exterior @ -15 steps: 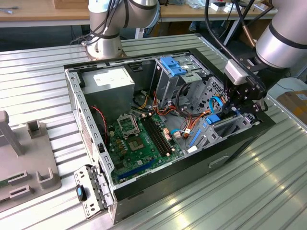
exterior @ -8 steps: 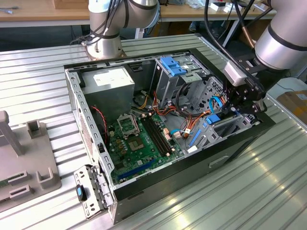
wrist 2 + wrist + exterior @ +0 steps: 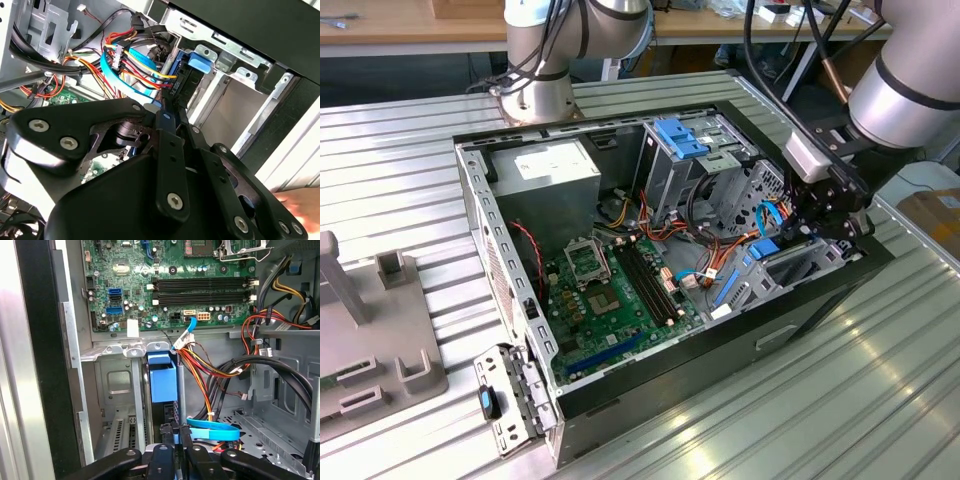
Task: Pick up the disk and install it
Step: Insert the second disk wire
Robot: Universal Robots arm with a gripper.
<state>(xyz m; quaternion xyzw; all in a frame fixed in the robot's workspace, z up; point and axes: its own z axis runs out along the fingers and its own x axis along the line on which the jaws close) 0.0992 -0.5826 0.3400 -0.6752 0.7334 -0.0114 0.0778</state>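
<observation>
1 gripper clamps your disk edge-on in its bay; nearby cables could snag.

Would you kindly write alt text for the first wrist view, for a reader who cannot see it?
A black robot gripper reaches into an open grey metal computer case, its fingers closed on the thin edge of a dark drive with a bright blue plastic rail standing in a bay. Beyond lie a green motherboard and bundled red, orange and black cables.
</observation>
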